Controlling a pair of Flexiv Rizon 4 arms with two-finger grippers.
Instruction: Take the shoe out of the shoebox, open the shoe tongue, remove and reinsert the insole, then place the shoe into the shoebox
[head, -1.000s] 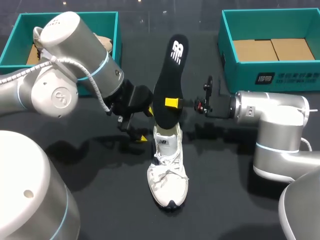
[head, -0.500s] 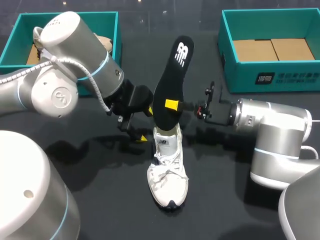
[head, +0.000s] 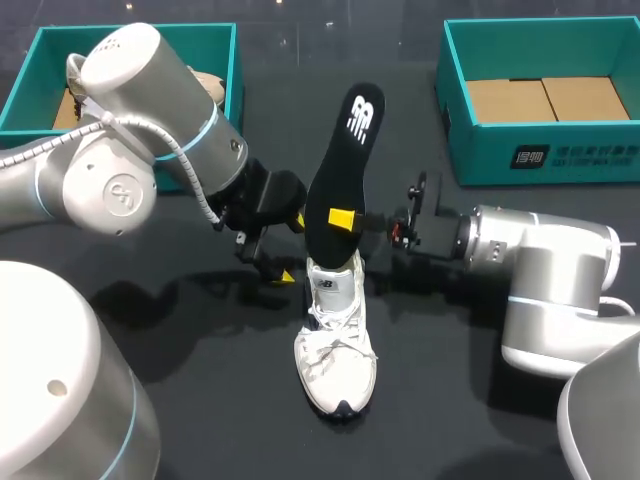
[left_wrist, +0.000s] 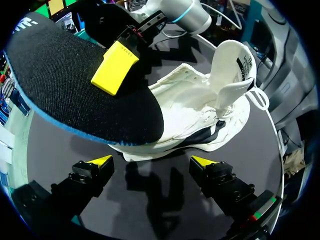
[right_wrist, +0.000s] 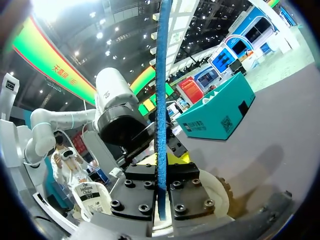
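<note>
On the dark counter (head: 180, 330), two arms meet at the centre: the left arm (head: 130, 150) enters from the left and the right arm (head: 550, 270) from the right. Two teal boxes stand along the far edge, well apart. The left shoebox (head: 215, 60) is partly hidden behind the left arm, and the right shoebox (head: 540, 130) shows a brown cardboard floor. Between the arms a white shoe (head: 335, 350) rests on its sole, toe toward the near edge and heel toward the far edge, outside both boxes. Its tongue (left_wrist: 232, 65) is lifted away from the laces. A black insole (head: 345, 170) stands nearly upright above the heel, leaning slightly right at its far end, with its lower end at the shoe's opening. Whether that end sits inside cannot be told. The right gripper (head: 345, 218) clamps the insole low down, one finger on each face; the right wrist view shows it edge-on between them. The left gripper (head: 291, 250) hangs just left of the shoe's heel with its fingers (left_wrist: 102, 160) spread wide and holding nothing.
</note>
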